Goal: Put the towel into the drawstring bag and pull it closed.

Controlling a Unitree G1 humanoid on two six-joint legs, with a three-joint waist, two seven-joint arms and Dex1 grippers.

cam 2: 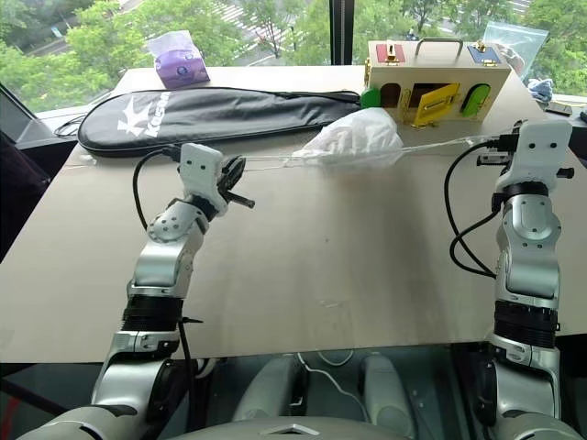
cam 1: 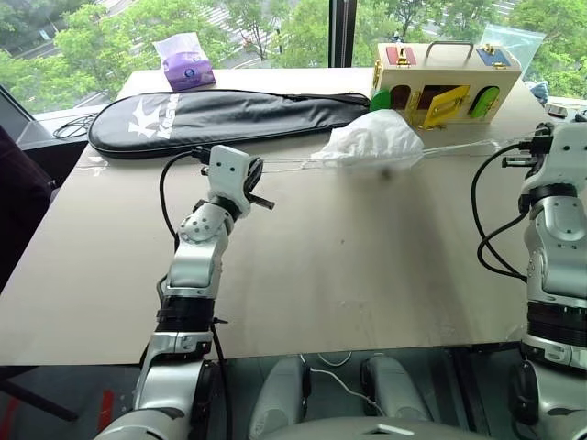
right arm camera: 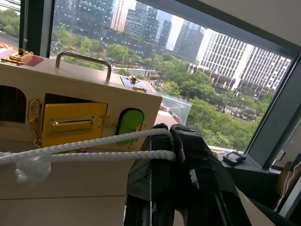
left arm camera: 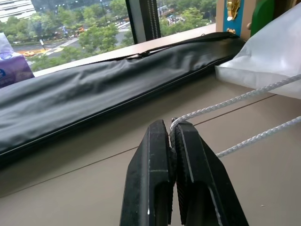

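The drawstring bag [cam 1: 371, 137] lies bulging on the table, just in front of the wooden box, its mouth gathered. The towel is hidden from view. One thin white cord [cam 1: 289, 163] runs taut from the bag to my left gripper [cam 1: 259, 168], which is shut on it; the left wrist view shows the cord [left arm camera: 221, 104] pinched at the fingertips [left arm camera: 186, 134]. A second cord [cam 1: 463, 147] stretches the other way to my right gripper [cam 1: 526, 147], shut on the looped end [right arm camera: 94, 143]. Both arms are spread wide with the bag between them.
A long black racket case [cam 1: 220, 115] lies across the back left of the table [cam 1: 348, 275]. A wooden box [cam 1: 445, 82] with coloured doors stands right behind the bag. A purple tissue pack [cam 1: 186, 62] sits at the far edge by the window.
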